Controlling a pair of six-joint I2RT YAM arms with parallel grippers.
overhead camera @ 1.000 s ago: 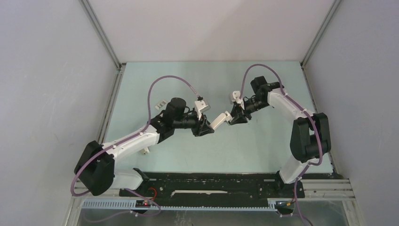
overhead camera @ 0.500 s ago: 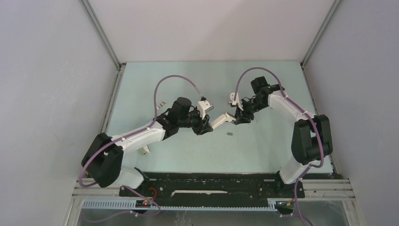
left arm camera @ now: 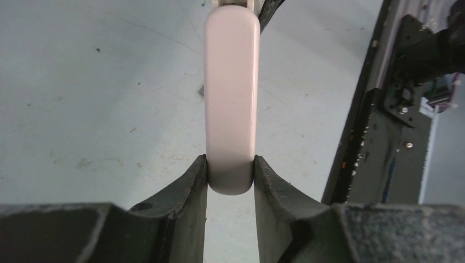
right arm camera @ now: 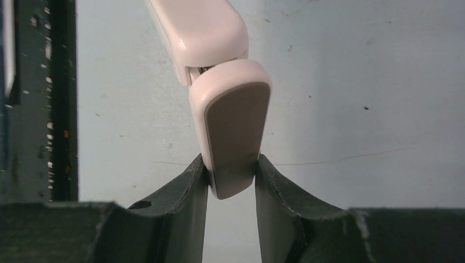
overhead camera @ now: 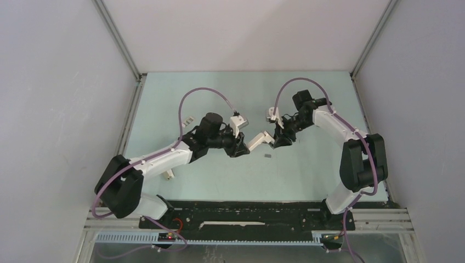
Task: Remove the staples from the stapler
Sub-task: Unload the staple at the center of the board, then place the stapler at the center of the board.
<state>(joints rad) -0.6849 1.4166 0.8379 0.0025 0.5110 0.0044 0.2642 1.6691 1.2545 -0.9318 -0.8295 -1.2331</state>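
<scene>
Above the middle of the worktop (overhead camera: 307, 175), the left pincer (overhead camera: 239, 149) is clamping the white top of the stapler (overhead camera: 259, 141), which is hanging hinged open in the air between the arms. Just below it, a tiny strip of staples (overhead camera: 267, 156) is lying on the surface. The right pincer (overhead camera: 281, 139) is gripping the stapler's base with its grey-beige underside.

No writing can be read anywhere. The stapler (left arm camera: 231, 98) shows only plain plastic up close, and any marks on the small white object (overhead camera: 188, 119) on the table (overhead camera: 230, 181) are too tiny to make out.
</scene>
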